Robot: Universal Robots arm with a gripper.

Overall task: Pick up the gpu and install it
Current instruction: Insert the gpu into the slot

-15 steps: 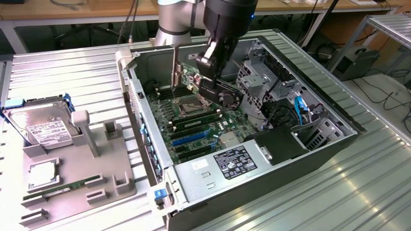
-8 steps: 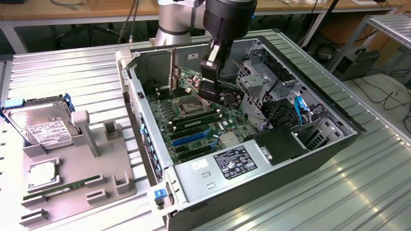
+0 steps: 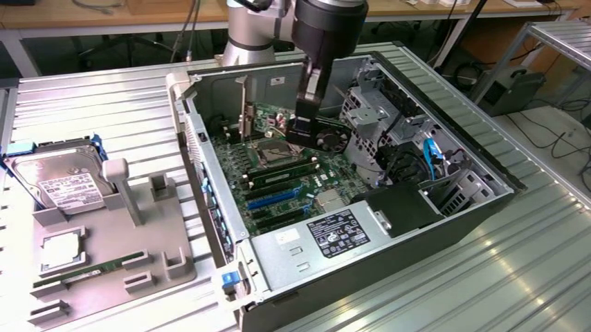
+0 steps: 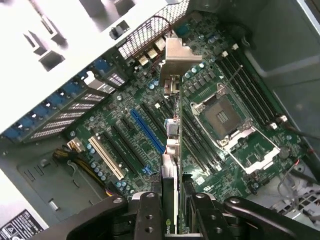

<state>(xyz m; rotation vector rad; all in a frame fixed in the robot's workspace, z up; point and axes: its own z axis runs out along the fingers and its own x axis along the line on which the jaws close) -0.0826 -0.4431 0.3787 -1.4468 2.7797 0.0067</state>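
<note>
The gpu [image 3: 331, 140] hangs inside the open computer case [image 3: 198, 149], just above the motherboard [image 3: 277, 187]; its black cooler fan faces the exterior camera. My gripper [image 3: 301, 130] is shut on its top edge from above. In the wrist view the gpu [image 4: 171, 127] shows edge-on between my fingers [image 4: 150, 215], with its silver end bracket [image 4: 176, 57] pointing toward the case's perforated rear wall. It hovers near the memory slots, at an angle to the blue slot [image 4: 147, 132]. Whether its lower edge touches a slot is hidden.
A bare CPU socket [image 4: 222, 117] and memory slots [image 4: 245, 85] lie beside the card. The drive cage [image 3: 369, 117] and power supply [image 3: 337, 232] crowd the case. Outside, a grey holder [image 3: 111, 263] carries a hard drive [image 3: 60, 183] and a memory stick [image 3: 93, 266].
</note>
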